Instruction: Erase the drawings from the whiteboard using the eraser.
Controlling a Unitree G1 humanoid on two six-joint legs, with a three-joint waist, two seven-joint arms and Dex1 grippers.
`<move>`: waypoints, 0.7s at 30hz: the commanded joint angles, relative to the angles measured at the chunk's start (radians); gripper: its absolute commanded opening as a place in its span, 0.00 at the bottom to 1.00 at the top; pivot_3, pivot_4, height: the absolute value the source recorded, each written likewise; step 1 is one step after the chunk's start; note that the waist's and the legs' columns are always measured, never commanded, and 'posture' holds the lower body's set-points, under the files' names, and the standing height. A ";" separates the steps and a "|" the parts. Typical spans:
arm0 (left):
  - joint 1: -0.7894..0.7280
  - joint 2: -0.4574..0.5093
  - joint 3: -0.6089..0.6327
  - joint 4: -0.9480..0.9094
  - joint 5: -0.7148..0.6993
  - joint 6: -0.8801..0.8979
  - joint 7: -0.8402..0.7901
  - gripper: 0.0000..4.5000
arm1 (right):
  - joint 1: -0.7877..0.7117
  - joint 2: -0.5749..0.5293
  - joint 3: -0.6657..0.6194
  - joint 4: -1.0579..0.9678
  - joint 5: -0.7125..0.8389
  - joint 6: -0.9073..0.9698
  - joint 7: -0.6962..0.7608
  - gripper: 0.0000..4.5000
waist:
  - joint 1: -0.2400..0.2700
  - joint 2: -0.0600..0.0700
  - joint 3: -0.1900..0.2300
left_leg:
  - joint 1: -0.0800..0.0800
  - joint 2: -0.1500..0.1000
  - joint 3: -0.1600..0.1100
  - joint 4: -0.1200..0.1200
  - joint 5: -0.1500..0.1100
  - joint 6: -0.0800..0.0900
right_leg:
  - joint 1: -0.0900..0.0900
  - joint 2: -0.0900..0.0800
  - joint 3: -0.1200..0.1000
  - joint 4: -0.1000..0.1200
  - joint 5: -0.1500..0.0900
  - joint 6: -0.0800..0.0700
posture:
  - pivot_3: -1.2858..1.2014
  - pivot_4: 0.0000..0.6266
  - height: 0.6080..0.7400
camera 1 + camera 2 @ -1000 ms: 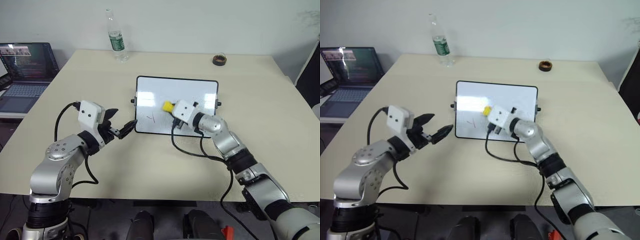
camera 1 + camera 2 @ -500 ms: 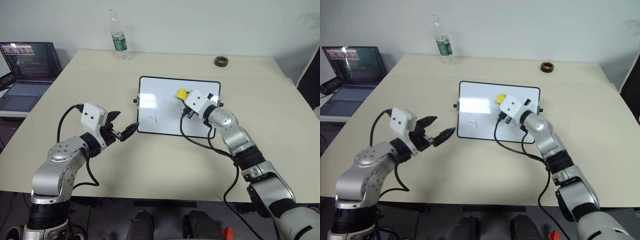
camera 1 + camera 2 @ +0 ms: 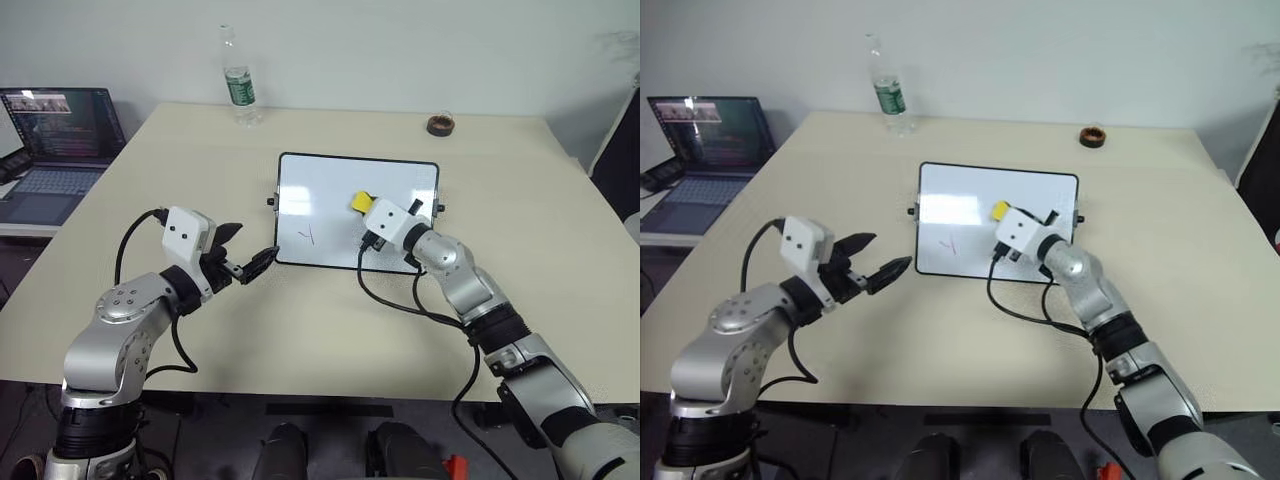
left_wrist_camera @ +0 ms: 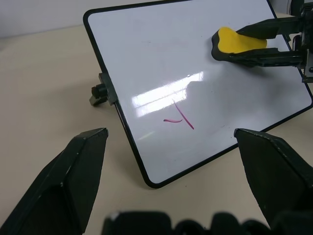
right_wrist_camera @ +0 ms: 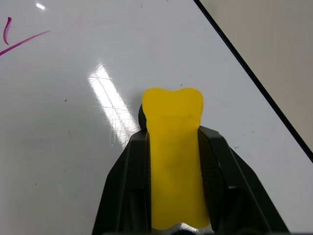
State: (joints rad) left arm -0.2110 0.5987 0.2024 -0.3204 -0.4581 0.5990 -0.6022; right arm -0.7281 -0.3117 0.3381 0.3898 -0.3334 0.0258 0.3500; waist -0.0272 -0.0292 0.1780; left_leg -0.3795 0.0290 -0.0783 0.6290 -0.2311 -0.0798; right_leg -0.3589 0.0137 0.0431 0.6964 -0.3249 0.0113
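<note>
Right hand point(image 3: 366, 205): clamped on the yellow eraser point(image 5: 173, 152), which is pressed flat to the whiteboard point(image 3: 320, 180) near its middle. Two red strokes point(image 4: 179, 116) on the board, beyond the eraser's tip toward the left hand. Left hand point(image 3: 243, 257): fingers spread wide, holding nothing, just off the board's near left corner above the surface point(image 3: 200, 150).
</note>
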 commanded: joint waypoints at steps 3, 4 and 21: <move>-0.003 0.012 0.026 -0.019 -0.001 -0.027 0.000 1.00 | 0.118 -0.059 0.061 -0.037 -0.031 0.071 0.138 0.22 | -0.002 0.000 0.000 | 0.000 0.000 0.000 -0.001 0.000 0.000 | 0.001 0.000 0.000 -0.001 0.000 0.000 | 0.52 0.24 1.00; -0.002 0.011 0.026 -0.019 -0.001 -0.028 0.001 1.00 | 0.127 -0.061 0.064 -0.050 -0.031 0.074 0.148 0.22 | -0.005 0.000 0.000 | 0.000 0.000 0.000 -0.001 0.000 0.000 | 0.001 0.000 0.000 -0.001 0.000 0.000 | 0.52 0.24 1.00; 0.107 0.111 0.166 0.037 -0.011 -0.076 -0.069 1.00 | 0.342 -0.073 -0.187 -0.792 0.523 0.500 0.393 0.22 | -0.002 0.004 0.005 | -0.021 0.003 -0.002 -0.004 -0.002 -0.001 | -0.018 -0.003 -0.002 -0.007 0.000 -0.002 | 0.52 0.24 1.00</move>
State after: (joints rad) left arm -0.1098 0.6907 0.3268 -0.2645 -0.4589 0.5469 -0.6576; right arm -0.3913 -0.3688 0.1939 -0.3046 0.1237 0.4692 0.7206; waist -0.0291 -0.0256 0.1827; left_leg -0.4006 0.0316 -0.0799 0.6242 -0.2340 -0.0808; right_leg -0.3766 0.0107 0.0414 0.6885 -0.3246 0.0092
